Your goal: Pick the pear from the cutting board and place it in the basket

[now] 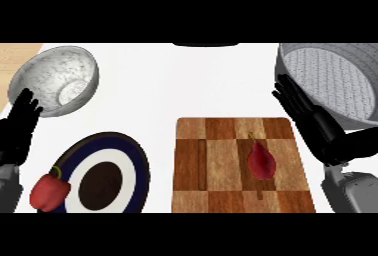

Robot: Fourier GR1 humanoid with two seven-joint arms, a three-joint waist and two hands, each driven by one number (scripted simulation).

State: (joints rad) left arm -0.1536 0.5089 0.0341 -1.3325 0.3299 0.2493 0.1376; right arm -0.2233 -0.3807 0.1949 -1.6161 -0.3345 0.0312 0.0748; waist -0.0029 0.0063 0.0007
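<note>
Lying on the checkered wooden cutting board point(221, 165), the dark red teardrop pear point(261, 161) sits untouched. Just beside the board's right edge, the right hand point(314, 122) hovers with straight fingers, holding nothing, before the grey woven basket point(353, 117). The left hand point(18, 130) rests open near a white-and-grey marble bowl point(55, 80).

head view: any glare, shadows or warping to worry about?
Head view: flat, even light; no glare on the pear or cutting board; no clear cast shadows; the plate looks taller than wide; the right hand overlaps the basket.
</note>
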